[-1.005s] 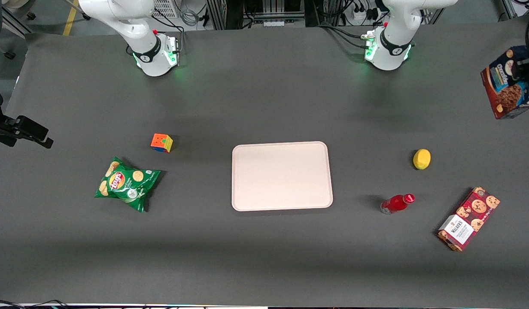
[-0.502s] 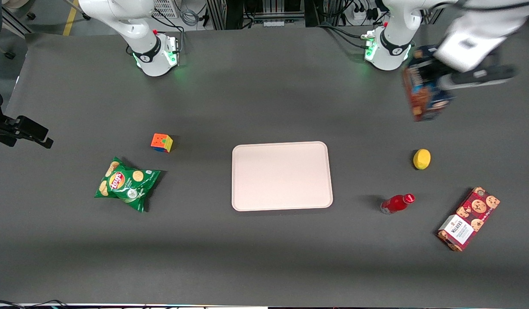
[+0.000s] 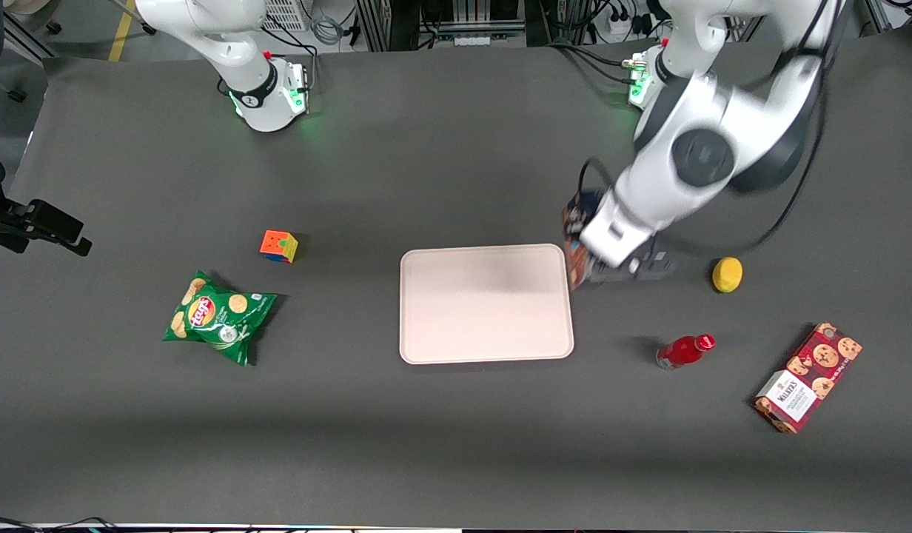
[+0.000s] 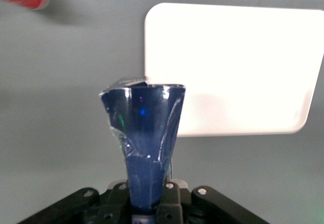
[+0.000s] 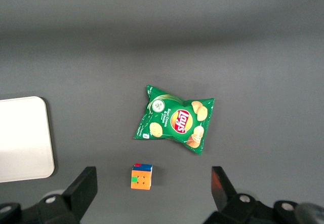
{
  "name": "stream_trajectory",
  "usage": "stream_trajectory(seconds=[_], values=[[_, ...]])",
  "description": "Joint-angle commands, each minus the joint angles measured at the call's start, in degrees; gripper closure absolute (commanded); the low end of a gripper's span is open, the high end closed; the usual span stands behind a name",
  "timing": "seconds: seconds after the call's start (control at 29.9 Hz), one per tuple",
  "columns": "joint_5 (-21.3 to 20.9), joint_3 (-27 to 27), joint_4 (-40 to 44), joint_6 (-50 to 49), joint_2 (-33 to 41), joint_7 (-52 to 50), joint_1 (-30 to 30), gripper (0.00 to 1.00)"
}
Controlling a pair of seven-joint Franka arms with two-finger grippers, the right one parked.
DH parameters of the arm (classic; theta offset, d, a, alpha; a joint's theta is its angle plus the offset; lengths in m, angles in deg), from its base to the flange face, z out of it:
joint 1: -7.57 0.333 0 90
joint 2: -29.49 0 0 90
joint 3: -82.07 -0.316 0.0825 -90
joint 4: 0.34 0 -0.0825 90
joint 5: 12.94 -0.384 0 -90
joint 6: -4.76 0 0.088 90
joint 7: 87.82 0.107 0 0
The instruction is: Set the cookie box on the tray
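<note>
The cookie box [image 4: 144,133] is clamped in the gripper [image 3: 583,268], held above the table just beside the tray's [image 3: 485,304] edge toward the working arm's end. The tray holds nothing. A lemon [image 3: 727,275] and red bottle [image 3: 684,351] lie nearby.

The green chip bag [image 3: 219,317], low in the front view toward the parked arm's end, carries the red and yellow "Lay's" logo; the same logo reads clearly on it in the right wrist view [image 5: 174,125]. The long red cookie box [image 3: 807,376], in the bottom corner at the working arm's end, has a white label with a brand word in capitals, too small to read surely. The navy cookie box [image 3: 577,244] clamped in the gripper [image 3: 593,270], at the middle of the frame, shows no legible print.
</note>
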Motion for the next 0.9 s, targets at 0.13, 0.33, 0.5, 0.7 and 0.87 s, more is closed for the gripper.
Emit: stream_trajectory(seconds=[0.13, 0.33, 0.5, 0.7, 0.87], values=[[-5.8, 0.2, 1.9, 8.5, -7.3, -5.1, -1.1, 1.00], [-6.8, 0.2, 1.1, 12.0, -8.7, -5.2, -2.7, 1.00], [-11.0, 0.3, 1.2, 12.1, -10.2, -5.2, -2.8, 0.85], [-11.5, 0.2, 1.3, 11.3, -10.2, -5.1, -2.7, 0.00], [-11.5, 0.2, 1.6, 9.1, -7.5, -5.1, -2.1, 0.00]])
